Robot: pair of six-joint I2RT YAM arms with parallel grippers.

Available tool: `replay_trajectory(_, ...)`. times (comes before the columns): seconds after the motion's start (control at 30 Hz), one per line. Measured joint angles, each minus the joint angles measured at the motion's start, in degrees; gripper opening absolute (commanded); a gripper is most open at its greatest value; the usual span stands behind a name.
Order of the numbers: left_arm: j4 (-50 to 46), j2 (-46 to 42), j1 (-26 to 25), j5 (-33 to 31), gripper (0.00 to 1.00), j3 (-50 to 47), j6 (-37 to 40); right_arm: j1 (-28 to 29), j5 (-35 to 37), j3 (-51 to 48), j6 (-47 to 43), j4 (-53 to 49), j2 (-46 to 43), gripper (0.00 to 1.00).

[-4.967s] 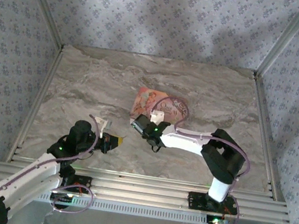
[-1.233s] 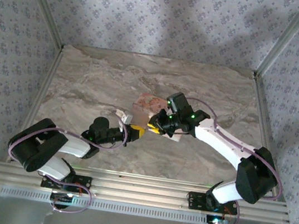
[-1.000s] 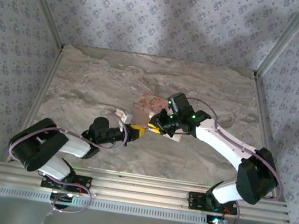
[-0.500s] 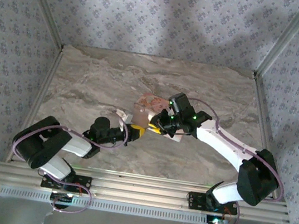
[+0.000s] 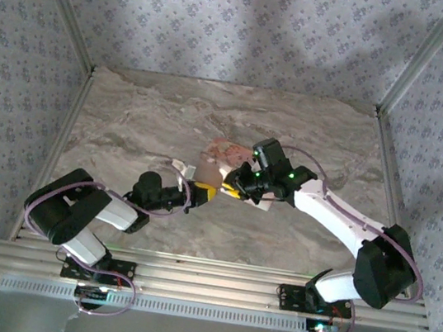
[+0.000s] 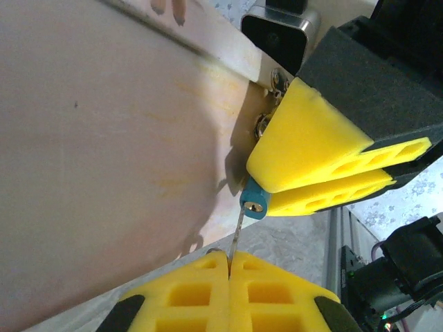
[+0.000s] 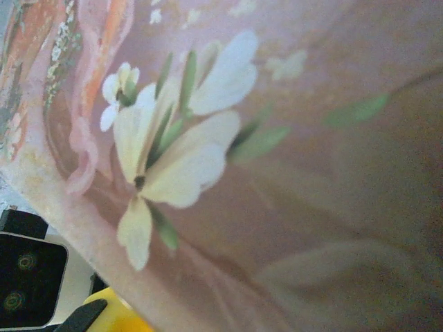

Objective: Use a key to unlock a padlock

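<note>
1. Top external view, left: over the last second the left gripper (image 5: pixel 204 190) has crept slightly rightward; in the left wrist view its jaws are pinched tight on the thin key (image 6: pixel 237 232).
2. Centre: the padlock (image 6: pixel 254 201) is held over the counter (image 5: pixel 128 119), just before the pink box (image 5: pixel 217 150); the key tip meets its face; the keyhole is still open beside the tip, so the key is not yet in.
3. Right: the right gripper (image 5: pixel 231 189) has barely shifted; jaws narrow, clamping the padlock.

My grey marbled table (image 5: pixel 128 119) carries one pink illustrated box (image 5: pixel 218 147), lying near its middle.
</note>
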Motion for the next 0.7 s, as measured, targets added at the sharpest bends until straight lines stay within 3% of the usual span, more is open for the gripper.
replay_trajectory(0.7, 2.36, 3.39, 0.66, 3.56, 0.00, 1.33, -4.04, -0.46, 0.15, -0.85, -0.07, 0.46, -0.22, 0.00)
